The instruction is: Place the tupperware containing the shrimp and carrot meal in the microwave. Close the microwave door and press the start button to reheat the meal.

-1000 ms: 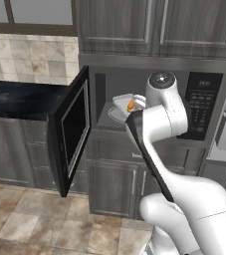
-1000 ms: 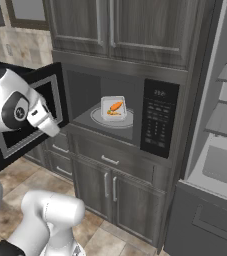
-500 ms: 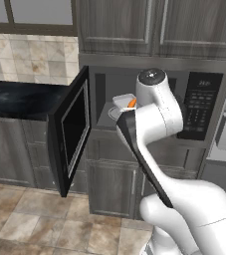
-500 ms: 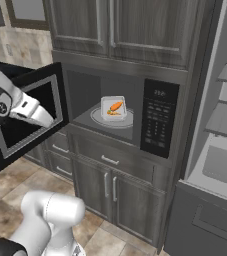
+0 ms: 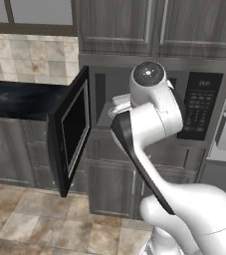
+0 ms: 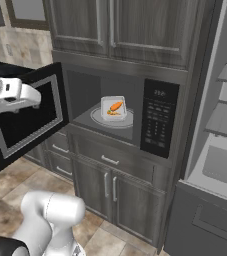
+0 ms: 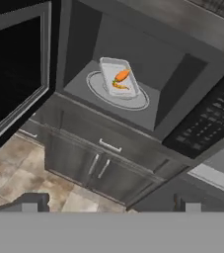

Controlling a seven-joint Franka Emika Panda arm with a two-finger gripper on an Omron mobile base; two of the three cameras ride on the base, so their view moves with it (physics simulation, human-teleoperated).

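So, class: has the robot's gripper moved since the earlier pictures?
Yes. In the right base view the gripper has drawn back left, away from the microwave, across its open door.

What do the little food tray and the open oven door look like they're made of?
The tupperware looks like matte pale plastic: thin rim, rounded corners. The microwave door looks like glossy dark glass in a black frame, probably plastic or painted metal, edged by a lighter strip.

Flat, even rendered light in all views, no clear source, no glare. Microwave (image 6: 120, 112) cavity dim, esp. back wall at frame center; tupperware (image 6: 114, 107) w/ orange food stays bright inside. Door (image 5: 73, 127) window near black at mid-left. Soft shading under cabinets. Textures coarse, slightly soft; hand view blurriest toward the lower edge. No edge distortion.
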